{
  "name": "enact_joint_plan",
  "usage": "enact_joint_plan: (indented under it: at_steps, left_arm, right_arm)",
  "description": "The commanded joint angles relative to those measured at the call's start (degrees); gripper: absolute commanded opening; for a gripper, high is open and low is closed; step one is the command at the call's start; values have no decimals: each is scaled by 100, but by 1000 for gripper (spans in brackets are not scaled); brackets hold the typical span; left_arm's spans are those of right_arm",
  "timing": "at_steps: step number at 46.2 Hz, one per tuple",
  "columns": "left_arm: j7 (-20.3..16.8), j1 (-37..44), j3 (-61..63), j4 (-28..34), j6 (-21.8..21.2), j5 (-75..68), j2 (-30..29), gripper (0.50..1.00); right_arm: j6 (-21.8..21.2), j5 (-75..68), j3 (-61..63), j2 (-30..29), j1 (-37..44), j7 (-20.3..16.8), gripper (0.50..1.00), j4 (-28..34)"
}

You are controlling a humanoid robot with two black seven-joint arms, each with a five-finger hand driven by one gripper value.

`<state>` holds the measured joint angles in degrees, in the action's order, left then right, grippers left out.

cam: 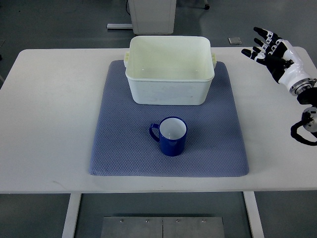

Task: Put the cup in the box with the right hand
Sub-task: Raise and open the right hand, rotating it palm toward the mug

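On a white desk (44, 119), a blue-grey mat (119, 148) carries a cream box (170, 79) at its far edge and an upright blue cup (171, 136) toward its near edge, while the right hand (277, 54) hovers by the desk's far right corner, fingers spread, empty.

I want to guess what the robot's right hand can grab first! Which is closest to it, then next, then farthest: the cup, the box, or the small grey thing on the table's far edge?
From the right hand, in the top view:
1. Small grey thing, just left of the fingertips.
2. Box, further left, on the mat's far part.
3. Cup, on the mat's near part, its handle pointing left.
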<state>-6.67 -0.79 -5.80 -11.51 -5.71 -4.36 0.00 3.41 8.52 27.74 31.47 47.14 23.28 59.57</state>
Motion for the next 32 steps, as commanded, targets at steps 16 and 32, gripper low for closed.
enact_joint_plan:
  at_steps: [16, 32]
  left_arm:
    - [-1, 0, 0, 0, 0, -3, 0, 1000]
    - [-1, 0, 0, 0, 0, -3, 0, 1000]
  right_arm:
    - [10, 194, -138, 1203, -644, 476, 1000, 1161]
    - [256, 870, -129, 1934, -1629, 880, 1000, 2137]
